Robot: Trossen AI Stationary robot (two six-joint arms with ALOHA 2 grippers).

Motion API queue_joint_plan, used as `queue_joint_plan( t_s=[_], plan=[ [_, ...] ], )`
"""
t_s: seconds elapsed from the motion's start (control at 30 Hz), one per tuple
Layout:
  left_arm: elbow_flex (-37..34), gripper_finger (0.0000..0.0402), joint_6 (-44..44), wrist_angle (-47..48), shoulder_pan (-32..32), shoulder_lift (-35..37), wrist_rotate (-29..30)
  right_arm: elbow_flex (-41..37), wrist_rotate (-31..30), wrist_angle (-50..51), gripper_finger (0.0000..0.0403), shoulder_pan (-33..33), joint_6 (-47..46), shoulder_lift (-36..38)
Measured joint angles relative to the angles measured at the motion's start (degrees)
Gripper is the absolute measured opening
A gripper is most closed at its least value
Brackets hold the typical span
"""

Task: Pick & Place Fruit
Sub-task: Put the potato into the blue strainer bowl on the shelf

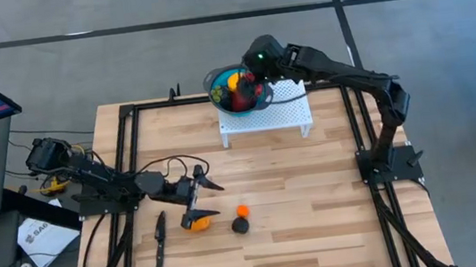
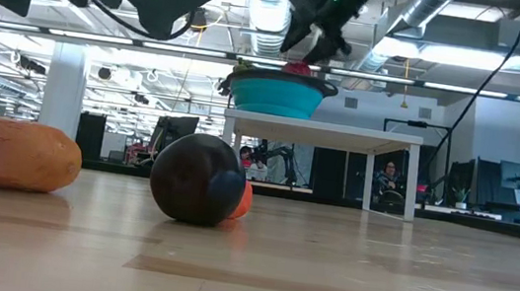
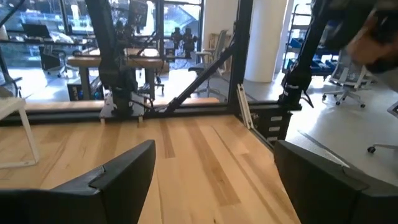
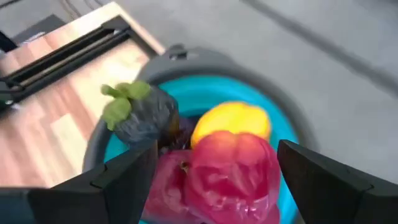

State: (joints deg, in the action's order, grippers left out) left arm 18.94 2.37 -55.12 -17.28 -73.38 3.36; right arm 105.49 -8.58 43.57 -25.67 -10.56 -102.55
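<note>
You have fruit in two places: several pieces sit piled in the blue bowl (image 1: 215, 92), among them a red fruit (image 4: 231, 168) in the middle, a yellow fruit (image 4: 231, 121) touching it behind, and a dark purple fruit with green leaves (image 4: 142, 113) beside them, while three more lie on the wooden table (image 1: 318, 205). Of those three, an orange elongated fruit (image 1: 199, 223) lies near the front left, a small orange fruit (image 1: 242, 210) sits to its right, and a near-black round fruit (image 1: 240, 225) rests just beside that one; in the low view the dark fruit stands in front of the small orange one and hides most of it. The bowl stands on a small white stand (image 1: 266, 122) at the far side of the table, well apart from the loose fruit. Your right gripper (image 1: 250, 80) hangs directly over the bowl with its fingers spread wide and nothing between them, the red fruit just below. Your left gripper (image 1: 202, 199) hovers over the elongated orange fruit, fingers also spread wide and empty. A slim black knife (image 1: 158, 241) lies on the table to the left of that fruit
</note>
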Motion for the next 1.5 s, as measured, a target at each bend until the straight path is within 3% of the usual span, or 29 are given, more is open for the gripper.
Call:
queue_joint_plan(
  t_s=[0.17, 0.37, 0.63, 0.83, 1.07, 1.23, 1.5],
  plan=[
    [0.0, 0.0319, 1.3, 3.5, -0.2, 0.0, 1.8, 0.1, -10.9, 1.3, 0.0314, 6.2, 5.3, 4.2],
    [0.0, 0.0319, 1.0, 4.3, -2.0, 0.0, 6.3, -1.6, -18.8, 4.0, 0.0306, 13.7, 7.8, 8.9],
    [0.0, 0.0319, -0.4, 5.8, -3.2, 0.0, 9.9, -17.1, -24.4, 1.9, 0.0306, 24.9, 7.1, 16.9],
    [0.0, 0.0319, -0.6, 6.8, -3.2, 0.0, 10.4, -38.1, -26.4, -14.1, 0.0306, 34.8, 1.0, 23.9],
    [0.0, 0.0319, -0.2, 13.6, -4.0, 0.0, 10.4, -59.0, -23.1, -45.6, 0.0306, 49.4, -1.5, 24.3],
    [3.3, 0.0319, 1.4, 26.7, -8.4, 0.2, 10.3, -63.6, -21.4, -58.5, 0.0306, 56.0, -1.7, 17.0],
    [15.5, 0.0319, 11.6, 58.2, -19.1, 0.3, 12.6, -62.3, -21.3, -75.6, 0.0306, 57.4, -6.0, 2.3]
  ],
)
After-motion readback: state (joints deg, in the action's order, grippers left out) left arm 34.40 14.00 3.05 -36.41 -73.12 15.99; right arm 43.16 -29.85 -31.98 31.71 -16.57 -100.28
